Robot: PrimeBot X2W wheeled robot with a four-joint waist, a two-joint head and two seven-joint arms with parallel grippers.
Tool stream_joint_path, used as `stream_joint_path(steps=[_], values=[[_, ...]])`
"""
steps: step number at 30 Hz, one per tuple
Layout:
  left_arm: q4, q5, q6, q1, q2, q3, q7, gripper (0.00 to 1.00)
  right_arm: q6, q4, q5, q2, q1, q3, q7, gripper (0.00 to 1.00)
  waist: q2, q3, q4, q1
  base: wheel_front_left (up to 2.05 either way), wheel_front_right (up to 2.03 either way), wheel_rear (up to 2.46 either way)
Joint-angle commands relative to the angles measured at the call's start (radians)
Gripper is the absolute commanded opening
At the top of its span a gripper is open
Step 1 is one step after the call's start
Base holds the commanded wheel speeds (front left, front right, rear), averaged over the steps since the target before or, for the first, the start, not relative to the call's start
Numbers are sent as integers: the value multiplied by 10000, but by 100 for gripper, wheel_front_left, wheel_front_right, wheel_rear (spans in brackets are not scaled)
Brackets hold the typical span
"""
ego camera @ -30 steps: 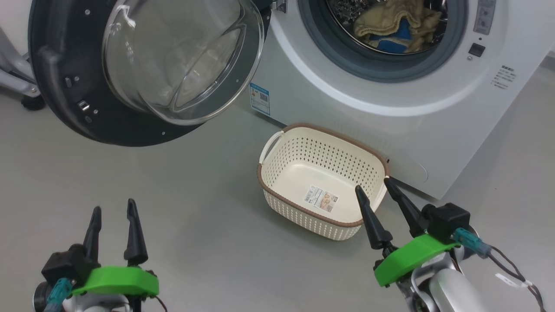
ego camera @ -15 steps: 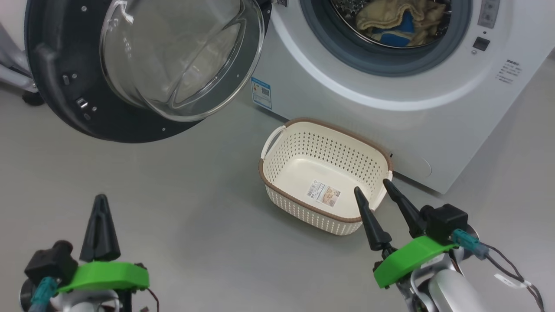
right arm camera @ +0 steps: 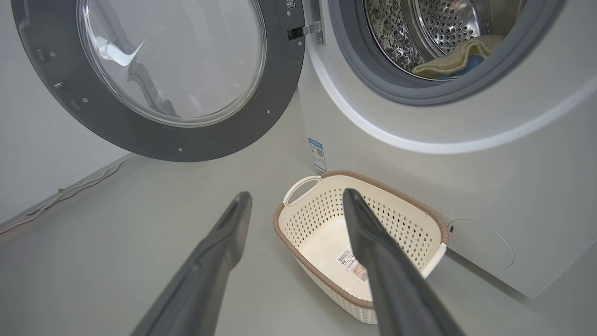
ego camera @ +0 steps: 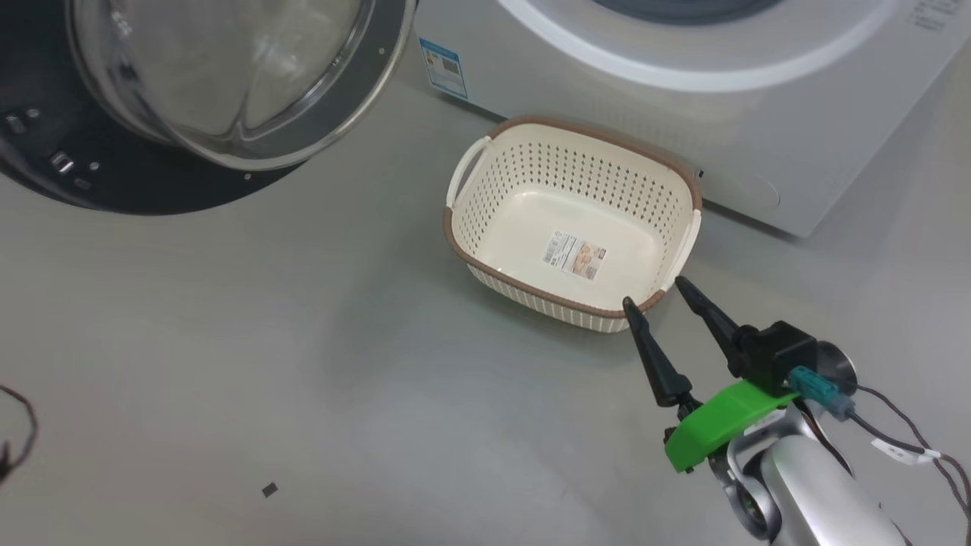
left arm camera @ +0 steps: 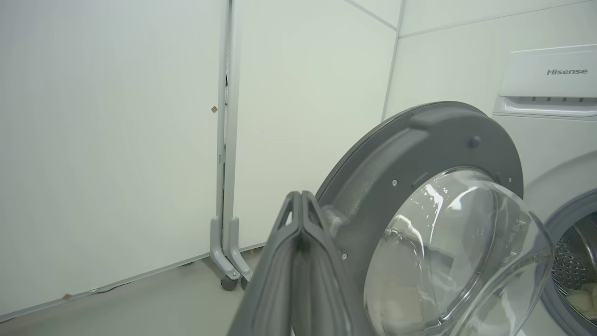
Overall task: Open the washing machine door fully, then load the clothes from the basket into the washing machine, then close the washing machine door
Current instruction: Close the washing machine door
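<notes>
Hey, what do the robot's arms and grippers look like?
The right gripper has two long, tapered black fingers on a green bracket, with a black block, teal plug and thin dark cable, on a silver forearm. The left gripper shows dark grey fingers.

Washing machine door (right arm camera: pixel 172 60): clear glossy glass bowl, matt dark plastic rim. Drum (right arm camera: pixel 443 23): shiny perforated steel. Basket (ego camera: pixel 531 163): matt perforated plastic, paper label (ego camera: pixel 574 255). Clothes (right arm camera: pixel 459 58): soft cloth. Floor (ego camera: pixel 303 341): smooth, faint sheen.

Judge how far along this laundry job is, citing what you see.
Done: the washing machine door stands wide open, the basket is empty, the clothes lie in the drum. In hand: the shut left gripper points toward the door. Left: closing it.
</notes>
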Motion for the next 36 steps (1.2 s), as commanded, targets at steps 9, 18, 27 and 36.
stream_joint_path(steps=[9,18,27,36], values=[[2336,-2968,4,-2990,3154,1471,282,0,40,-878,-294,-424,-706,246,479,100,0,1531,-835,-1,0,0,0],[6208,-6818,4,-5624,4269,1925,2291,0,40,-1034,-345,-533,-850,287,592,100,0,1774,-1326,-1,0,0,0],[9329,-9352,4,-7172,5106,3429,3841,0,40,-1033,-440,-494,-865,384,595,100,0,1785,-1777,-1,0,0,0],[9785,-9768,4,-7403,5403,3412,4685,0,40,-1152,-525,-512,-796,305,609,100,0,1898,-2025,-1,0,0,0]])
